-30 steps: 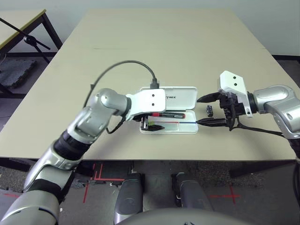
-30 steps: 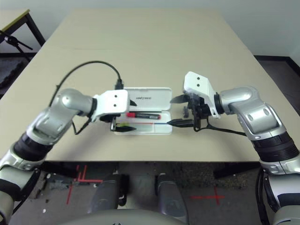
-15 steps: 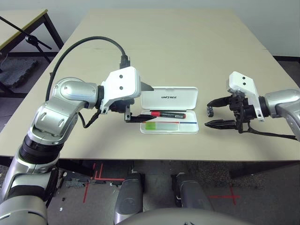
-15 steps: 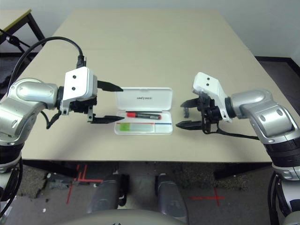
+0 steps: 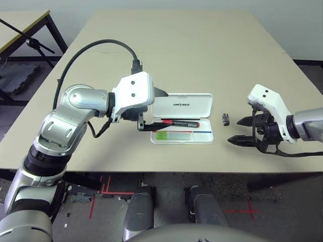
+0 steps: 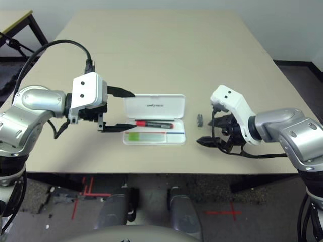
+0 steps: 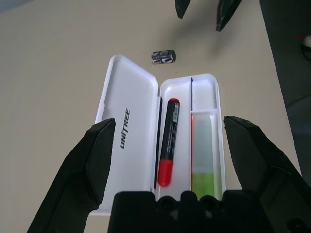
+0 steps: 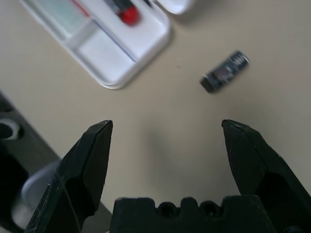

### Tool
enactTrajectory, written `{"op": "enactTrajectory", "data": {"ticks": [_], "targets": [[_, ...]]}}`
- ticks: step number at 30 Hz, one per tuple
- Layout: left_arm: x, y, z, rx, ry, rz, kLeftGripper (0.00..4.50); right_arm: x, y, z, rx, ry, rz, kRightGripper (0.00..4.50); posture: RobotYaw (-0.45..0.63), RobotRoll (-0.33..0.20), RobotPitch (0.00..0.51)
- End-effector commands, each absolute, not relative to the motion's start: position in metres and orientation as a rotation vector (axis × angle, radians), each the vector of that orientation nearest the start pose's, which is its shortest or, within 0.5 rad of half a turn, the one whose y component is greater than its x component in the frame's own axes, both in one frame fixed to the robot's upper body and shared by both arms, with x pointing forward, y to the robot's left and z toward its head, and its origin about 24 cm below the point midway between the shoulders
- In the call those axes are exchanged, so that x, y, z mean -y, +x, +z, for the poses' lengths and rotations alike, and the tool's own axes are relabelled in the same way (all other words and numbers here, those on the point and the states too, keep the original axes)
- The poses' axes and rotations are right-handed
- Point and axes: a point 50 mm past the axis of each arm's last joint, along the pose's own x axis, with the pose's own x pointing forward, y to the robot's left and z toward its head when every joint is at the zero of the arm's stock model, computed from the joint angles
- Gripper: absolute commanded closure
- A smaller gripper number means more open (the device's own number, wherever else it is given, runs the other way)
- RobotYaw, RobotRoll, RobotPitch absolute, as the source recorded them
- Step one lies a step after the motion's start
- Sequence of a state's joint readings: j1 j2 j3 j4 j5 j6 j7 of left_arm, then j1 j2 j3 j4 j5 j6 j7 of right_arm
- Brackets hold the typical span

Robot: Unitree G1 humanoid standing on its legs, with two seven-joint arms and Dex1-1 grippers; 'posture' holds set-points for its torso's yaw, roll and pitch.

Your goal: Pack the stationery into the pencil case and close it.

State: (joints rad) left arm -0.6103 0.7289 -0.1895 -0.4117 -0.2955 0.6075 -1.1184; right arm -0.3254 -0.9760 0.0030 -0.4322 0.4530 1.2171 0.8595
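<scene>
Since a second ago, we had seen the right claw (image 5: 233,131) retreat rightward, its fingers apart like the left claw's (image 6: 135,111); marker (image 5: 185,123) and highlighter (image 5: 179,135) lay in the open central case (image 5: 197,108), leaving the block (image 5: 225,119), right of centre, and closing.

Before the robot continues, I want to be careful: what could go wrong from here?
The small dark block lies outside the case, near the right pincer; a low approach might push it away.

The pencil case stands open beside the left pincer; a bump could shift it.

If the lid is closed now, the block would probably be left out.
</scene>
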Motion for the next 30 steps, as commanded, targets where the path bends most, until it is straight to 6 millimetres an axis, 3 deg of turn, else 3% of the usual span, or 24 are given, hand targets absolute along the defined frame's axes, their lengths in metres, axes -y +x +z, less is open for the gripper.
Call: {"op": "enactTrajectory", "data": {"ticks": [1,11,17,30], "targets": [[-0.126,0.264,0.211,-0.053,0.678,-1.352,0.01,0.232,0.250,0.151,-0.719,-0.338,0.605,0.00,-0.05,0.000,0.120],[-0.125,0.267,0.211,-0.053,0.699,-1.374,0.01,0.218,0.270,0.124,-0.674,-0.265,0.374,0.00,-0.06,0.000,0.118],[-0.122,0.265,0.211,-0.046,0.711,-1.386,0.01,0.202,0.279,0.118,-0.646,-0.242,0.364,0.00,-0.06,0.000,0.120],[-0.120,0.262,0.212,-0.047,0.722,-1.390,0.01,0.188,0.298,0.108,-0.657,-0.236,0.326,0.00,-0.04,0.000,0.127]]}}
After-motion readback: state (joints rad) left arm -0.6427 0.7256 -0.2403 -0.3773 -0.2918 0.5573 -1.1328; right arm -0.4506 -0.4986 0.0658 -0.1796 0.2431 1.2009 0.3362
